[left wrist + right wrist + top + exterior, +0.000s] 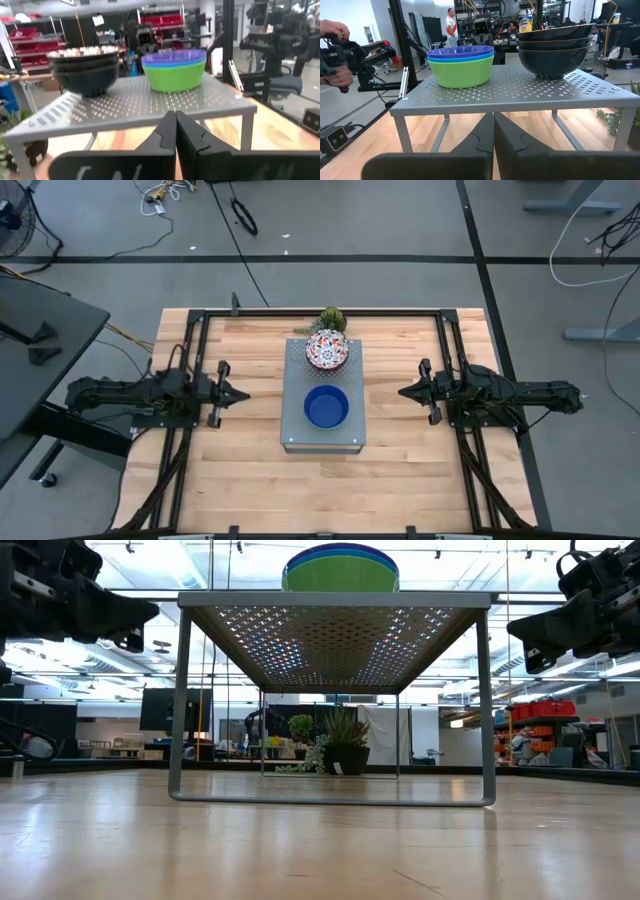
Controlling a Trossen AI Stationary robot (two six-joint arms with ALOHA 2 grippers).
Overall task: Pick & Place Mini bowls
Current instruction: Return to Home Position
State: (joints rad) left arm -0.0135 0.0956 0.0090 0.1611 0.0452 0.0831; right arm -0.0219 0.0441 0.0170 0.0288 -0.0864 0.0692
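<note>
Two stacks of mini bowls stand on the grey perforated metal box. The stack nearer the far edge shows a white floral inside from above and dark outsides. The near stack has a dark blue bowl on top, light blue under it and green lowest. My left gripper is shut, left of the box. My right gripper is shut, right of the box. Both hover above the table at about the height of the box top.
A small spiky green plant stands just behind the box at the far edge. Black frame rails run along both sides of the wooden table. A person's hand shows in the room beyond.
</note>
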